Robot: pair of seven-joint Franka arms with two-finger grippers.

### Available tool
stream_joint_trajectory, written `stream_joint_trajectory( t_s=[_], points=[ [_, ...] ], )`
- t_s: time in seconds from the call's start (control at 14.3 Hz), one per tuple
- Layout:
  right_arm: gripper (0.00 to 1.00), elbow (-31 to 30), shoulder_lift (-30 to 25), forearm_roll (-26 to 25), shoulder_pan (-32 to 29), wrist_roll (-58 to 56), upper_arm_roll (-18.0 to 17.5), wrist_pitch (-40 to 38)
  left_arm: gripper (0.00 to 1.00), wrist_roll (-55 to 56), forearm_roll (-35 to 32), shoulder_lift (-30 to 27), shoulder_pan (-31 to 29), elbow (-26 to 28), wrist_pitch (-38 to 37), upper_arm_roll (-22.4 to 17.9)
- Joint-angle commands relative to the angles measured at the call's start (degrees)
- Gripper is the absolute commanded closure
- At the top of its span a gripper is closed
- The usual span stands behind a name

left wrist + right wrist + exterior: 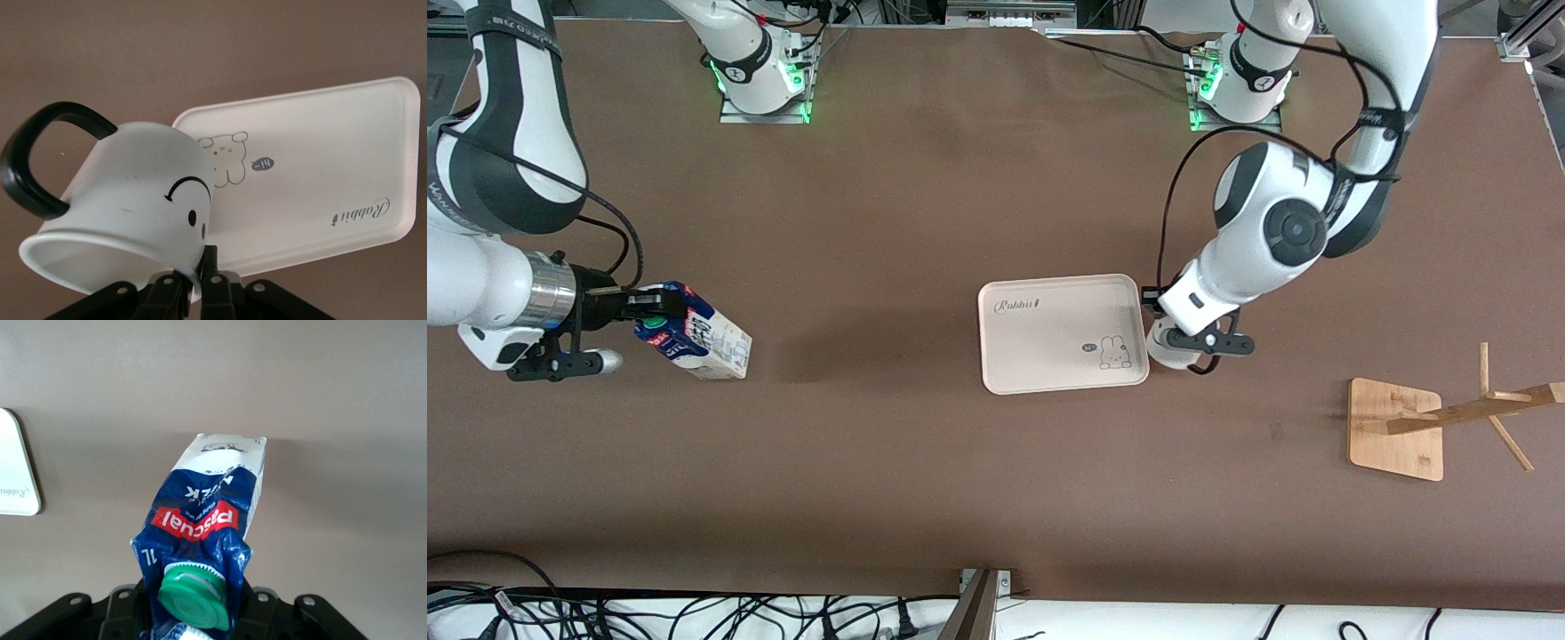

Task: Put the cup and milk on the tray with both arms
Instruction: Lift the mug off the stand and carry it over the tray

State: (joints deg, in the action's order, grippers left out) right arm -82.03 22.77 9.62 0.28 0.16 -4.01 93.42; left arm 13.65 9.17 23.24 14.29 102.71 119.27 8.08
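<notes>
The milk (710,342) is a blue-topped carton with a green cap, held tilted high over the table toward the right arm's end. My right gripper (656,309) is shut on its top. In the right wrist view the milk (208,510) points away and hides part of my right gripper (193,610). The cream tray (1049,351) lies mid-table and holds nothing. My left gripper (1169,338) is shut on the rim of the cup (1163,354), beside the tray's edge at the left arm's end. In the left wrist view the cup (133,193) hangs tilted from my left gripper (202,265) over the bunny corner of the tray (320,193).
A wooden stand with a square base (1396,427) and slanted pegs stands near the left arm's end, nearer the front camera than the tray. Cables lie along the table's front edge (694,613). A corner of the tray (15,470) shows in the right wrist view.
</notes>
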Motion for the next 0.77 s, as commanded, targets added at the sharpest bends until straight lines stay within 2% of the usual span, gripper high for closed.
stream_joint_trajectory(
  t_s=[0.0,0.21,0.42,0.7],
  points=[
    [0.58,-0.85,-0.79,0.93,-0.11,6.5,-3.02,0.27,1.0,-0.38,4.43,7.77,2.14,-10.93,-9.82,-0.43],
    [0.58,-0.85,-0.79,1.28,0.15,11.69,-5.92,0.45,1.0,-0.12,6.64,11.56,2.41,-13.32,-11.78,-0.78],
    [0.57,-0.76,-0.79,0.24,0.33,11.63,-8.99,0.36,1.0,1.45,12.88,14.11,2.85,-13.67,-11.78,-2.27],
    [0.57,3.88,-0.18,-5.03,6.99,10.74,-9.35,-3.92,1.0,3.58,12.27,16.75,4.43,-17.28,-13.45,-2.54]
  ],
)
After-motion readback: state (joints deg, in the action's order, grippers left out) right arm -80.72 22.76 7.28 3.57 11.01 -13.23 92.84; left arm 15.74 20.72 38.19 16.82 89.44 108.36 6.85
